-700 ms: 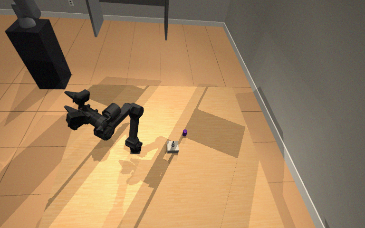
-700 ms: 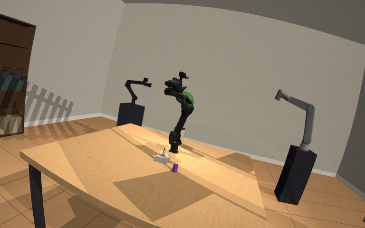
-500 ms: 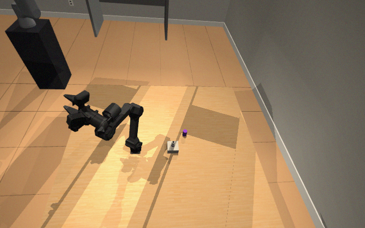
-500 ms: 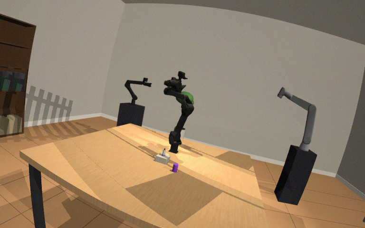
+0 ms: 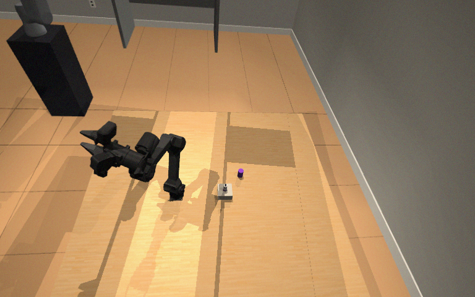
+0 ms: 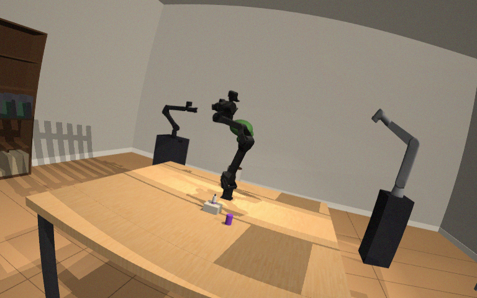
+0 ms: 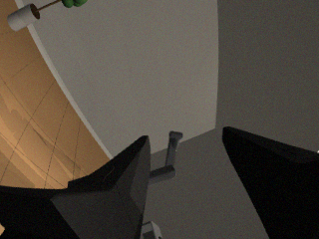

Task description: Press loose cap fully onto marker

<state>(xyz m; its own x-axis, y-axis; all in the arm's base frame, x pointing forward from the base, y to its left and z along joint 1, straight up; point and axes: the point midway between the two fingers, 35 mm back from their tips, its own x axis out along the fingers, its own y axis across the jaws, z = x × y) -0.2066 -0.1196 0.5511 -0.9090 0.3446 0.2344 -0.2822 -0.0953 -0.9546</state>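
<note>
The purple cap stands upright on the table, a little apart from the holder block. The white holder block bears the marker, which stands upright with its dark tip up and uncapped. My gripper is open with nothing between its fingers. It is raised high and points away from the block and cap, toward the left in the top view. Neither cap nor block shows in the wrist view.
A grey arm on a black pedestal stands beyond the table. Another black arm on a pedestal is behind the table. A green plant stands behind my arm. A bookshelf is at the left.
</note>
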